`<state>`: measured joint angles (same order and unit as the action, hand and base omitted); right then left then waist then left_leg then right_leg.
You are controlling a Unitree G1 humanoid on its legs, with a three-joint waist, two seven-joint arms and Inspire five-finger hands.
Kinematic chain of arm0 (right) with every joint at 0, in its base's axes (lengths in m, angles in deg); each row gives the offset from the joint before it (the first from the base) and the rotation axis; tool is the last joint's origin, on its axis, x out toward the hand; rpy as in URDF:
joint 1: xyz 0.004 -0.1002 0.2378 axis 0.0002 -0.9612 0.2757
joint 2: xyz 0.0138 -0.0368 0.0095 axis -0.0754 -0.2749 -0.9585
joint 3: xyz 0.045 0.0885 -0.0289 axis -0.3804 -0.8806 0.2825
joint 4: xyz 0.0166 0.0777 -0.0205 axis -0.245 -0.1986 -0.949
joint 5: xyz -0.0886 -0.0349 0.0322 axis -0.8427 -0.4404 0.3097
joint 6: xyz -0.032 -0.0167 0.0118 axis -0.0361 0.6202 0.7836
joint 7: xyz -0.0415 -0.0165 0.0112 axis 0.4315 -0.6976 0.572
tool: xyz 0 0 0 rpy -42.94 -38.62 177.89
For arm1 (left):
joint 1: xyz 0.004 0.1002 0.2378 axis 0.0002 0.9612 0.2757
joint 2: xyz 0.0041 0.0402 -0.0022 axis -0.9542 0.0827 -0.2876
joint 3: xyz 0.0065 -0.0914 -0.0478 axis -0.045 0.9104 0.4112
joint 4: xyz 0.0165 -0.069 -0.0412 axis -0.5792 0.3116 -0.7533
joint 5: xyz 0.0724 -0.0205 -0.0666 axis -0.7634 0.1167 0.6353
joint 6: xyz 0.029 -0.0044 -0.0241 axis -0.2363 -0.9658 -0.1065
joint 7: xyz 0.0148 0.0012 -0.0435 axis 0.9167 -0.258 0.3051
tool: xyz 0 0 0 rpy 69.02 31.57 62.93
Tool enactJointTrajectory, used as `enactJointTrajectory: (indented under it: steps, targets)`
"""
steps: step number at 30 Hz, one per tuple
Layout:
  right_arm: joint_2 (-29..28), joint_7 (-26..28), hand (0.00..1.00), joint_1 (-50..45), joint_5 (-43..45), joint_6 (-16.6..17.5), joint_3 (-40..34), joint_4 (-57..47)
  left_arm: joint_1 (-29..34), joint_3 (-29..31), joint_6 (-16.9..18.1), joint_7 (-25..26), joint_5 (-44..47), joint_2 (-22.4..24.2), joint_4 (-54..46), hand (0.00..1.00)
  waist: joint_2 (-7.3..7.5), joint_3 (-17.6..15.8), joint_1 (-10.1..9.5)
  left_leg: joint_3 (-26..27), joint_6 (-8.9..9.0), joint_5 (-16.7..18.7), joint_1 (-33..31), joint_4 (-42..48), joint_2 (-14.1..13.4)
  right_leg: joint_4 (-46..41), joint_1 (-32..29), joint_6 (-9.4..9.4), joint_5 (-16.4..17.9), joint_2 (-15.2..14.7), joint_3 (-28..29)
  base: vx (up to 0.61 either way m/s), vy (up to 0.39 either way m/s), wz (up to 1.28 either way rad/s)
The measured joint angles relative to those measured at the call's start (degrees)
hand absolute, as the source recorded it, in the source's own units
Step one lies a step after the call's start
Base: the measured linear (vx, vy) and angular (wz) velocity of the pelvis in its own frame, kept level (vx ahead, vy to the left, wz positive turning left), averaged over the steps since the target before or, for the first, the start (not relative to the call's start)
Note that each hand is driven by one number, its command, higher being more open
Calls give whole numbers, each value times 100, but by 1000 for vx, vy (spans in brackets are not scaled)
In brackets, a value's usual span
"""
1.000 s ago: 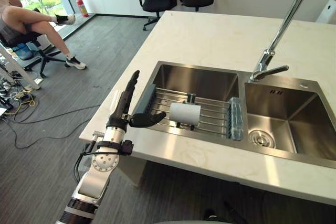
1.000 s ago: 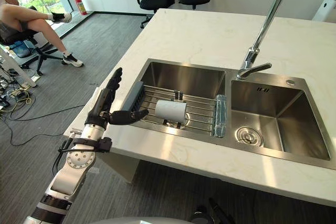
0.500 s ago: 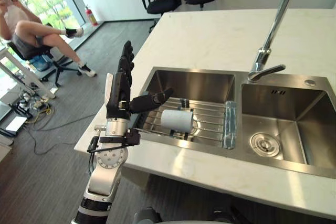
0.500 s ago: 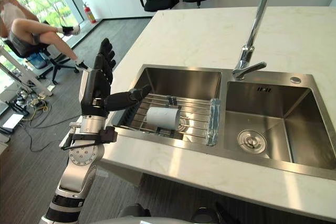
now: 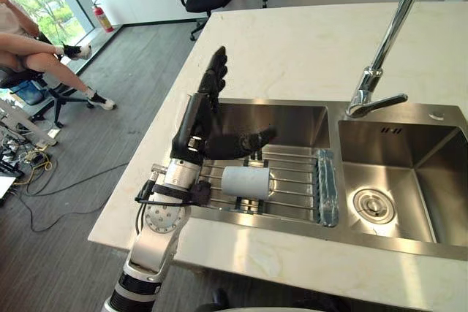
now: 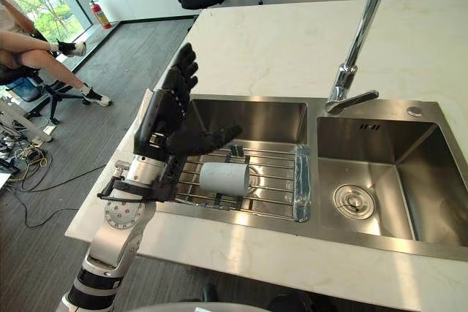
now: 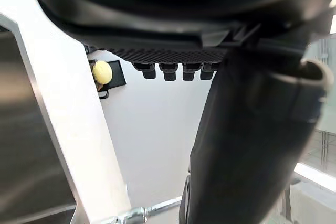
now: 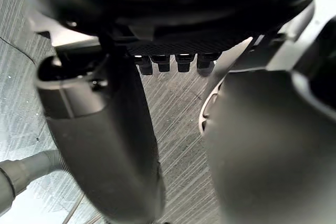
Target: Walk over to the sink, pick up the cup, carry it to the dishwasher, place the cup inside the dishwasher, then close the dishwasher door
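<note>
The cup [image 5: 246, 182] is white and lies on its side on the wire rack [image 5: 296, 179] in the left basin of the steel sink [image 5: 287, 118], which is set into the pale stone surface [image 5: 292, 42]. The left hand [image 5: 194, 126] is raised over that basin's near-left corner. Its fingers [image 5: 216, 78] are straight and close together, pointing up and away, while the thumb [image 5: 250, 139] juts out sideways above the rack. It holds nothing and is not touching the cup. The tall faucet [image 5: 382, 52] rises behind the divide between the two basins. The right hand [image 8: 173, 1] hangs over grey floor [image 8: 181, 129] in its own wrist view, fingers [image 8: 169, 64] relaxed and empty.
</note>
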<state>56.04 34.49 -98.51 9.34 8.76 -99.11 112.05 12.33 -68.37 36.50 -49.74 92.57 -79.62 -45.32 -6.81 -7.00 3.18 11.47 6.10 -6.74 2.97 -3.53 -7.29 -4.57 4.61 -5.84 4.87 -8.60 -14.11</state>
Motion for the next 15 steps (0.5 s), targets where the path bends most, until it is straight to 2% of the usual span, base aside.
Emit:
enactJointTrajectory:
  steps: [2, 5, 9, 10, 15]
  targets:
    - [24, -8, 100, -10, -12, 1, 3, 45, 3, -229, -106, -292, -4, -88, 1, 100, -23, 42, 8, 0, 0, 0, 21, -93, -24, 75, -6, 32, -22, 21, 10, -58, 18, -5]
    - [44, -9, 100, -26, -48, 3, 5, 92, 25, -454, -261, -750, -390, -351, 70, 100, -15, 119, 19, 17, -29, 22, 21, -136, -16, 217, -12, -15, -170, 57, 56, -42, 21, -11]
    - [68, -14, 100, -38, -155, -1, 8, 93, 48, -451, -487, -1131, -759, -850, 218, 100, -15, 136, 18, 21, -72, 64, 6, -137, 0, 322, -11, -60, -255, 53, 99, -48, 26, -7]
    - [68, -12, 100, -55, -157, -2, 8, 93, 85, -434, -505, -1320, -758, -1092, 218, 100, -7, 160, 1, 21, -81, 73, -14, -137, 17, 382, -8, -93, -299, 43, 105, -38, 25, -1]
    - [90, -7, 100, -65, -165, -47, 4, 91, 111, -226, -630, -1852, -756, -1489, 217, 100, -4, 203, -38, 18, -98, 85, -46, -137, 54, 466, 3, -124, -418, 19, 99, -7, 5, 0]
